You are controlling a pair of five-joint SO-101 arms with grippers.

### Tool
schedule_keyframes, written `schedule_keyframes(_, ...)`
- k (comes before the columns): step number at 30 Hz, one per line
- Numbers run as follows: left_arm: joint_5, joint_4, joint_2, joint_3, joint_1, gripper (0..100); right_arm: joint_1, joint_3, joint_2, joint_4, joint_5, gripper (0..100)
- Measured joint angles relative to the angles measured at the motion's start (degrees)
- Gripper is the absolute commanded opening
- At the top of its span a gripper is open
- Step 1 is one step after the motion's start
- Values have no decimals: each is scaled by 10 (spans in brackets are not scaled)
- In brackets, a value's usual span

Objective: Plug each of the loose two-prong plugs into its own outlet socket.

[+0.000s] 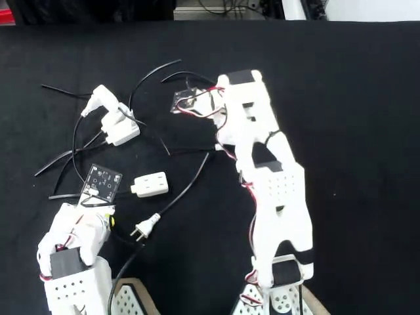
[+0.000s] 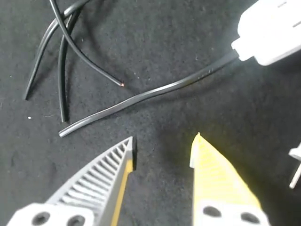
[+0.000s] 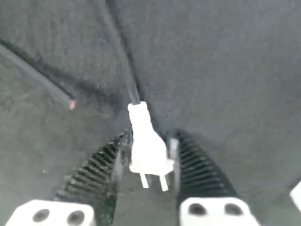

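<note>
Plugging barely begun.
Your right gripper [image 3: 148, 139] clamps one plug [image 3: 146, 149]; left gripper [image 2: 164, 139] gapes empty; second plug [image 1: 146, 228] lies loose lower centre, near a free socket [image 1: 149, 185].

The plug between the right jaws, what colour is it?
White plug on a black cord; clearest in right wrist view.

High view: even light from above; the black table cloth [image 1: 354, 98] swallows it and shows hardly any shadow, while the white arm shell [image 1: 279, 190] glares, its surface detail washed out. Left wrist view: bright, the outlet socket [image 2: 270, 28] blown out to flat white, cable [image 2: 141, 96] casting a faint soft shadow beside itself. Right wrist view: dimmer overall, plug [image 3: 146, 146] pale, shade pooled under it on the cloth
</note>
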Motion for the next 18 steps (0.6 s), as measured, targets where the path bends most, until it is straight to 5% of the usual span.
schedule_keyframes(9,0,0,0,0,0,199,3,-40,5,69,-14,11)
schedule_keyframes(18,0,0,0,0,0,199,3,-142,-23,72,-206,11)
